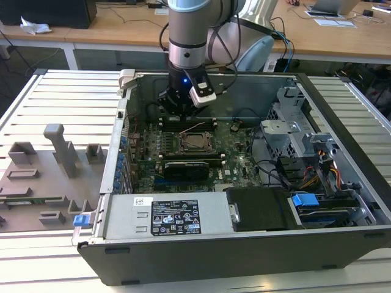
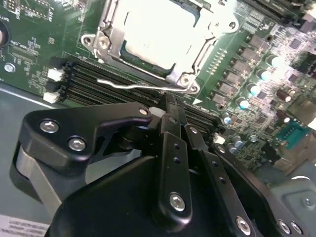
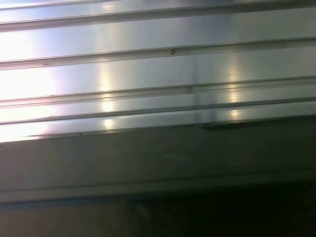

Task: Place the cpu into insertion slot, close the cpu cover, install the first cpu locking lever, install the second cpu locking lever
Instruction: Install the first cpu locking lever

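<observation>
Cpu (image 2: 150,32) seated in insertion slot (image 2: 200,54) under cpu cover (image 2: 111,37), gripper (image 2: 170,111) apparently pressed together on locking lever (image 2: 143,88)

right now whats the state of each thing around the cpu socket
cpu: seated in the insertion slot
cpu cover: closed flat over the cpu
locking lever: thin wire arm sticking up at an angle from the socket corner beside the memory slots
gripper: fingers together, tips at the lever
computer case: side panel off, lying open
</observation>
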You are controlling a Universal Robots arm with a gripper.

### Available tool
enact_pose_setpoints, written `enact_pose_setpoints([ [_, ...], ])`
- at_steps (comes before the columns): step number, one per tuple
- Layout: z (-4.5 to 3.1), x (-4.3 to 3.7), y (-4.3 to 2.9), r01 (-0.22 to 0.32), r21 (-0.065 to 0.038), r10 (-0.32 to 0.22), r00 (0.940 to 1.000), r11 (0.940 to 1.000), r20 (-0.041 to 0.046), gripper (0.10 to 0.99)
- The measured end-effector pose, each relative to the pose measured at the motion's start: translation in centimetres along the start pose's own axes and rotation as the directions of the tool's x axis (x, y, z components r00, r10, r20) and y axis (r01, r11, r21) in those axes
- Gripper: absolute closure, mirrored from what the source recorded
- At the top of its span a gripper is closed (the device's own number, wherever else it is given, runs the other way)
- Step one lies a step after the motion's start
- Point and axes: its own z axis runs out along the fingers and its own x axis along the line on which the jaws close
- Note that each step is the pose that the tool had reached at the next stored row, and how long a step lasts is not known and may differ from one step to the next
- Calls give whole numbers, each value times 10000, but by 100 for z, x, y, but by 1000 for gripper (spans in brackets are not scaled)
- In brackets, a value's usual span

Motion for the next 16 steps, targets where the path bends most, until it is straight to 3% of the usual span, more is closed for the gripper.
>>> enact_pose_setpoints([
  [9, 37, -170, 13, 1, 24, -1, 10000, 10000, -1, 980],
  [14, 83, -333, 25, 2, 26, -2, 10000, 10000, -15, 980],
  [16, 97, -356, 19, 0, 27, 0, 10000, 10000, -19, 980],
])
